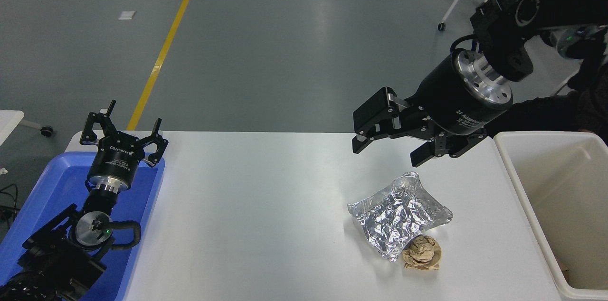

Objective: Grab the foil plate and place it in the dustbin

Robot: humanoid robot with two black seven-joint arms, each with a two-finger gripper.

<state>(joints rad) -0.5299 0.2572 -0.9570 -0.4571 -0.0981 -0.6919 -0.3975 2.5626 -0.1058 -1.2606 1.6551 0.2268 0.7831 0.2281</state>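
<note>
The foil plate [398, 214] lies on the white table [266, 206], right of the middle, shiny, wrinkled and roughly rectangular. My right gripper [387, 152] hangs open and empty in the air above and just behind the plate, its fingers pointing down and left. The dustbin [515, 168] is the large off-white bin at the table's right edge. My left gripper [124, 129] is open and parked at the lower left over the blue tray.
A small brown paper ball [422, 253] touches the foil plate's near right corner. A shallow blue tray [142, 206] sits at the table's left edge under the left arm. A dark sleeve [546, 111] shows behind the dustbin.
</note>
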